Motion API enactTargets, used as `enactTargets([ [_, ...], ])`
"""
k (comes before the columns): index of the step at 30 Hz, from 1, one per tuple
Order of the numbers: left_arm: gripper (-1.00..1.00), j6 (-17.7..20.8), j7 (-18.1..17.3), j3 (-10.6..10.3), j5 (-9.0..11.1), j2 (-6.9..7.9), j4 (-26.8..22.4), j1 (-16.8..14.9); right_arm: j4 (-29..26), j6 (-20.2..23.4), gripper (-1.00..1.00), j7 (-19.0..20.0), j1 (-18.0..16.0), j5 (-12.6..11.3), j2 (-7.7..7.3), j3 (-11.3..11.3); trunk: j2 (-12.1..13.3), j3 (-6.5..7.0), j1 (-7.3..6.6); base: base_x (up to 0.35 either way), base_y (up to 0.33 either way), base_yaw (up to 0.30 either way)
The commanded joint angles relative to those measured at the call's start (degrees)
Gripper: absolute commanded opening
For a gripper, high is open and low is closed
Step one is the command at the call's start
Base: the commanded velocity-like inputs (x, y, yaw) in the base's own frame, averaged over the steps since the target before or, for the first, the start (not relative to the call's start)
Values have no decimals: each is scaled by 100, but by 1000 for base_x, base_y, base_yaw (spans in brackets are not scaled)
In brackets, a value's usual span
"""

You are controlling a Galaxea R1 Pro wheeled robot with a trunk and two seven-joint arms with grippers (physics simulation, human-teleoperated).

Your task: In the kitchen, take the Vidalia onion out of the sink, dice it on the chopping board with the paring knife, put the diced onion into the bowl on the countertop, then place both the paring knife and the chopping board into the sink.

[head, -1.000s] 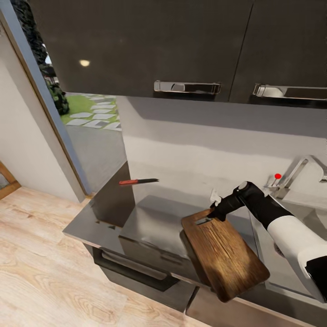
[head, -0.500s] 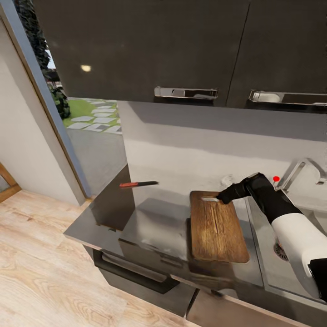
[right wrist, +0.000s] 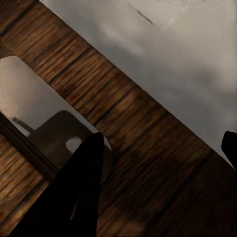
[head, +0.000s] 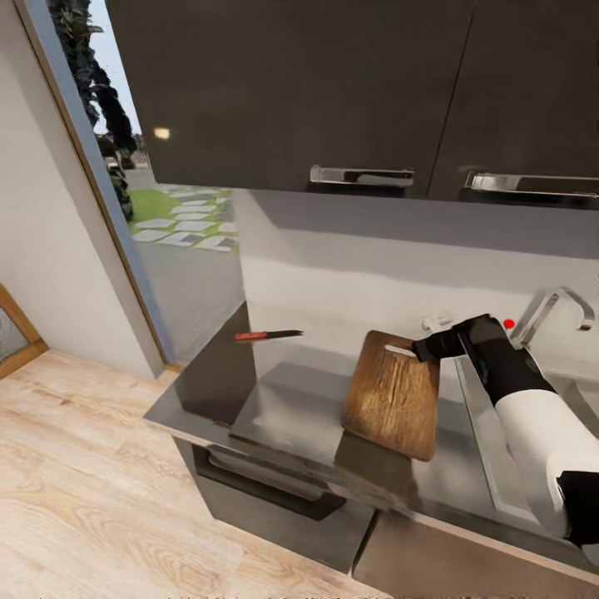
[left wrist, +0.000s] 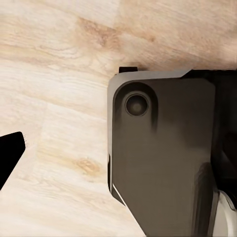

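My right gripper (head: 426, 348) is shut on the handle end of the brown wooden chopping board (head: 391, 403). The board hangs tilted just above the grey countertop (head: 283, 399), beside the sink (head: 478, 433). In the right wrist view the board (right wrist: 123, 113) and its handle slot lie between my dark fingers (right wrist: 74, 192). The paring knife (head: 268, 335), red-handled with a dark blade, lies on the countertop at the back left, well apart from the board. In the left wrist view a dark fingertip (left wrist: 10, 158) hangs over the wooden floor. The bowl is out of view.
A chrome tap (head: 557, 304) curves over the sink, with a red dot (head: 508, 324) at its base. Dark wall cabinets with steel handles (head: 360, 175) hang above the counter. An open doorway (head: 179, 233) lies left. My dark base (left wrist: 163, 158) stands on the floor.
The board has swung from overhanging the counter's front edge to further back near the wall, still in my right gripper. The camera shifted slightly. The knife has stayed put.
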Motion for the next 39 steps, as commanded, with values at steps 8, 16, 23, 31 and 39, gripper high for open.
enactTargets([
  [8, 100, -20, 0, 3, 1, -1, 7, -3, 59, 19, -100, 33, -5, 31, 83, -969, -12, 62, 2, -131, 119, -48],
  [16, 100, -29, 0, 8, -24, -24, -143, -4, 338, -108, -100, 38, -5, 23, 102, -1223, -12, 137, 2, -9, 7, -94],
  [23, 100, -31, 0, 9, -19, -22, -376, -3, 392, -156, -100, -193, -5, 29, 109, -1916, -12, 199, 2, 0, 0, -120],
  [31, 100, -32, 0, 0, -17, -43, -374, -3, 304, -137, -100, -1403, -5, 31, 229, -2309, -12, 264, 2, 0, 0, -100],
  [39, 100, -102, 0, -8, -17, -45, -363, -2, 287, -118, -100, -1664, -5, 29, 505, -2315, -12, 275, 2, 0, 0, -16],
])
